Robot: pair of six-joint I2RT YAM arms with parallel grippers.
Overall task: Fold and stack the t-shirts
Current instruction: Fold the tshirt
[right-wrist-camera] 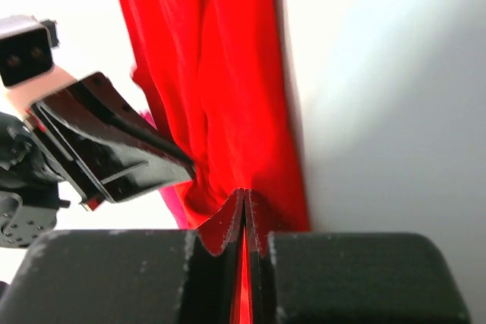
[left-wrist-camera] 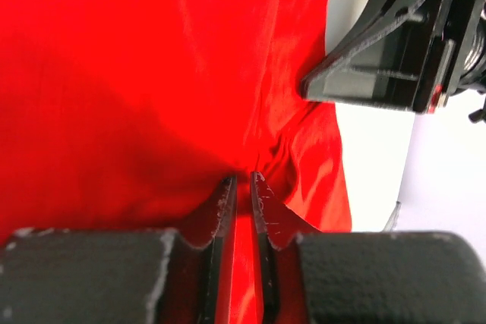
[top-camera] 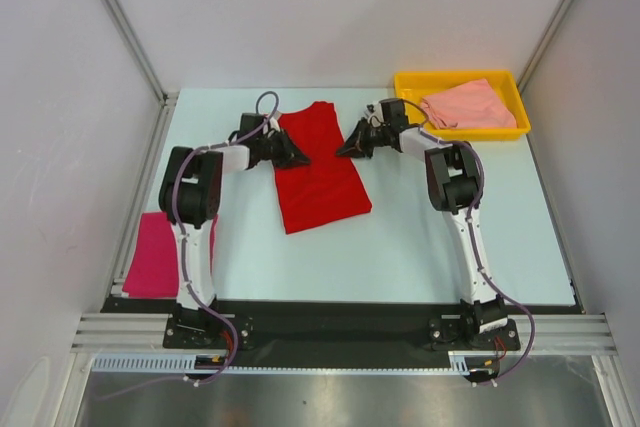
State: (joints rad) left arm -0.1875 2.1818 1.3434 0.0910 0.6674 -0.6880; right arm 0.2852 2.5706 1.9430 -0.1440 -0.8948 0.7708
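Observation:
The bright red t-shirt [top-camera: 318, 167] lies on the table's middle, folded to a long strip. My left gripper [top-camera: 303, 159] is shut on it, inside its left edge, red cloth showing between the jaws [left-wrist-camera: 241, 181]. My right gripper [top-camera: 342, 151] is shut on it, just inside its right edge. The two grippers face each other across the shirt. The magenta pink t-shirt [top-camera: 152, 255] lies folded at the table's near left. The pale salmon pink t-shirt [top-camera: 466, 105] lies in the yellow tray [top-camera: 407, 85] at the back right.
The right gripper's black finger shows in the left wrist view [left-wrist-camera: 387, 43]; the left gripper's finger shows in the right wrist view [right-wrist-camera: 106, 149]. Metal frame rails run along the table's left and near edges.

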